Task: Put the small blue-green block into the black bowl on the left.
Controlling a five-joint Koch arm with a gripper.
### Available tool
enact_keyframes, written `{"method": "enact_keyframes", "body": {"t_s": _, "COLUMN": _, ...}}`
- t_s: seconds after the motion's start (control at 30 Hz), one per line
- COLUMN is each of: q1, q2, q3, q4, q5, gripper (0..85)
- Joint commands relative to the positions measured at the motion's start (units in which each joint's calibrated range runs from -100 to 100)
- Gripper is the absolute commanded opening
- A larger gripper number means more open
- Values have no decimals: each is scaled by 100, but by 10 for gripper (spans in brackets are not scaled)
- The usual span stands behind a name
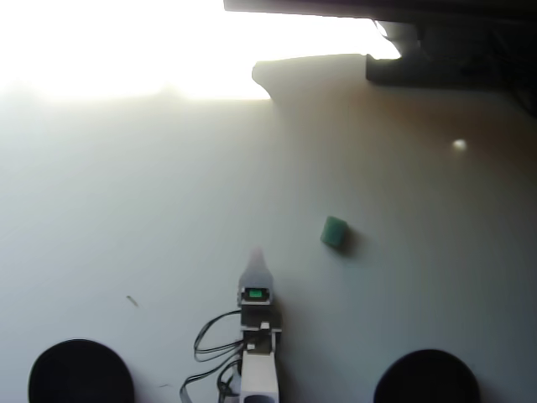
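From overhead I see the block [335, 232] lying free on the bench [151, 218], up and right of the claw [257, 254]. Only one claw tip shows, so I cannot tell whether it is spread or pressed together. The left bowl [80, 373] sits at the lower-left corner, well apart from the block.

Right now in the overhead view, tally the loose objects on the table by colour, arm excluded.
Black: 2, the black bowl at bottom left and the other black bowl at bottom right.
Blue-green: 1, the small blue-green block, on the table, apart from the gripper.
Total: 3
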Motion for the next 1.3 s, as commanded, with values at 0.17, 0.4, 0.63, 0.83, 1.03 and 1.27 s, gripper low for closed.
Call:
{"method": "enact_keyframes", "body": {"t_s": 0.17, "q1": -63, "q2": -379, "q3": 65, "q4": -370, "q5": -845, "gripper": 488}}
{"method": "enact_keyframes", "body": {"t_s": 0.4, "q1": -488, "q2": -1632, "q3": 287, "q4": -1100, "q5": -2227, "gripper": 483}}
{"method": "enact_keyframes", "body": {"t_s": 0.63, "q1": -987, "q2": -2028, "q3": 740, "q4": -1295, "q5": -3258, "gripper": 476}}
{"method": "enact_keyframes", "body": {"t_s": 0.83, "q1": -1138, "q2": -1921, "q3": 814, "q4": -784, "q5": -3883, "gripper": 465}}
{"method": "enact_keyframes", "body": {"t_s": 1.03, "q1": -1377, "q2": -1043, "q3": 1294, "q4": -249, "q5": -4459, "gripper": 465}}
{"method": "enact_keyframes", "body": {"t_s": 1.27, "q1": -1573, "q2": 275, "q3": 2052, "q4": 278, "q5": -4777, "gripper": 479}}
